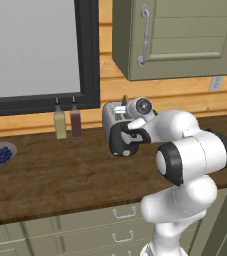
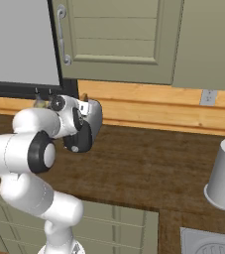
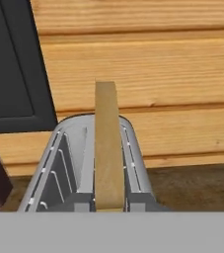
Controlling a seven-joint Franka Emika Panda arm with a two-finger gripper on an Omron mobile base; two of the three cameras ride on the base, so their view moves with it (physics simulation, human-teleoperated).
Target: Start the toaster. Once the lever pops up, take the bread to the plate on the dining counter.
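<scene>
Bread (image 3: pixel 106 148) upright in toaster (image 3: pixel 66 168) slot, long axis vertical, edge-on; end effector (image 1: pixel 126 111) above toaster, grip state unclear.

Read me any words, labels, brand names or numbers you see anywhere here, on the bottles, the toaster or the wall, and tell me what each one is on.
No readable text anywhere.
The two bottles: plain, without printed labels.
The toaster: no brand or markings visible.
The wall outlet: no lettering visible.
The cabinet doors: no lettering.
</scene>
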